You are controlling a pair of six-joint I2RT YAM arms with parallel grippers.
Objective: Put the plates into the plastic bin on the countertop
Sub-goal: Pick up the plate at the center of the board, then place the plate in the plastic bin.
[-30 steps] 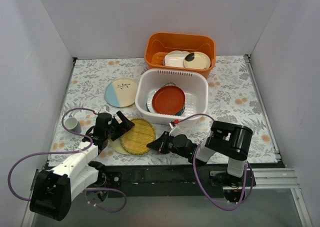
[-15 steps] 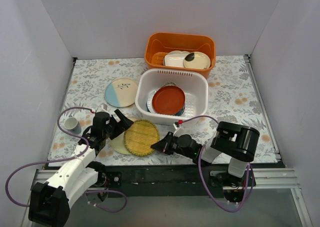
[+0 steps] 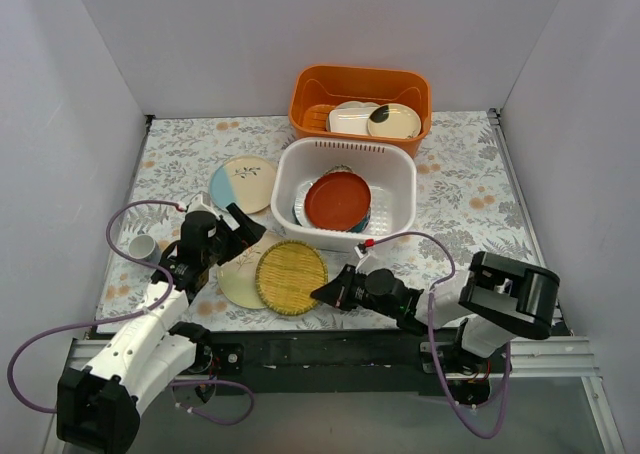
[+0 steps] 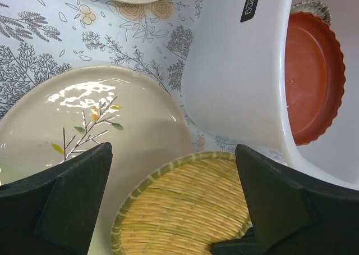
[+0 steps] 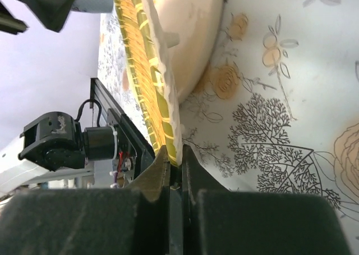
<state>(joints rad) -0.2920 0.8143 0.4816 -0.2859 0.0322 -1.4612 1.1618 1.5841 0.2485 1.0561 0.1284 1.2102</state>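
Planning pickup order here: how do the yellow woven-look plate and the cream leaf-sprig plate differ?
The yellow woven-look plate is straw-textured with a green-striped rim; the cream leaf-sprig plate is smooth and glossy. The woven one lies partly over the cream one. The right claw pinches the woven plate's rim; nothing grips the cream plate. Both are round and outside the white bin.

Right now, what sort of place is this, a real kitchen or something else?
Probably a robot test booth staged as a kitchen counter, not a real kitchen. White walls box in a flower-print countertop, two robot arms sit at its near edge, and plates lie beside and inside a white plastic bin.
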